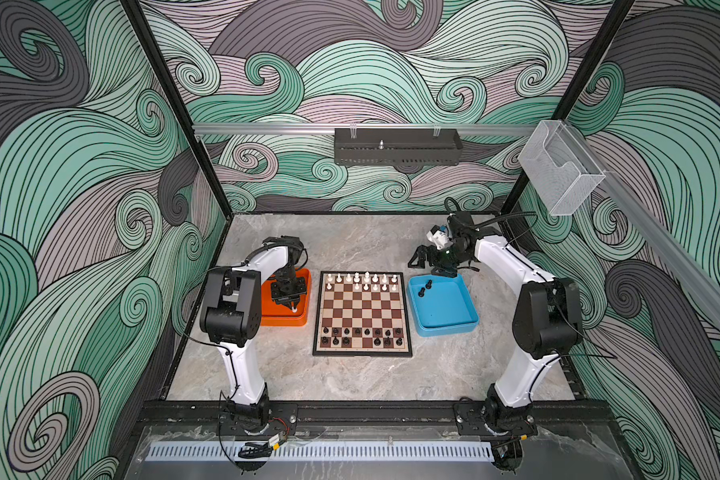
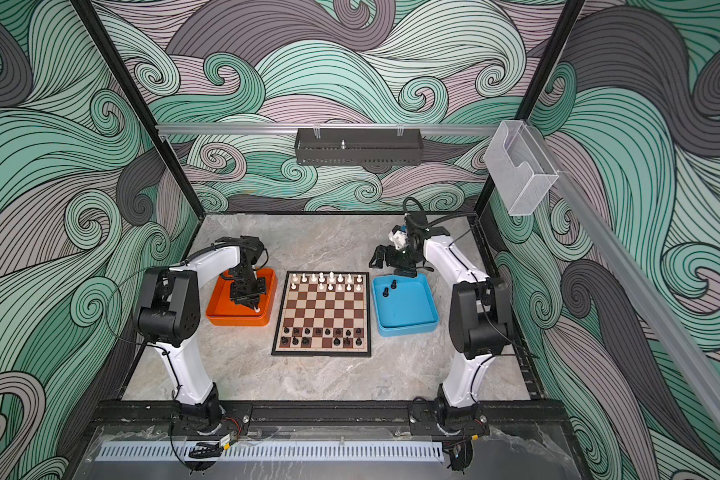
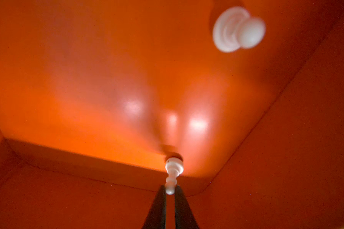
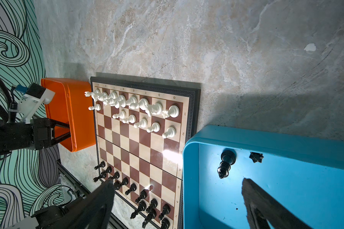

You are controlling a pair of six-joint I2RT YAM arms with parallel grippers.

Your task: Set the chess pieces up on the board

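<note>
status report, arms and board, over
Left gripper shut on white pawn in orange tray. Right gripper open by blue tray, two black pieces inside. Board partly set. Nothing blocking.

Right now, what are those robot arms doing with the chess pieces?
The left gripper is down in the orange tray, its jaws pinching the head of a white pawn. The right gripper hangs open over the far edge of the blue tray, where two black pieces are left. The board is nearly set, white far, black near.
</note>
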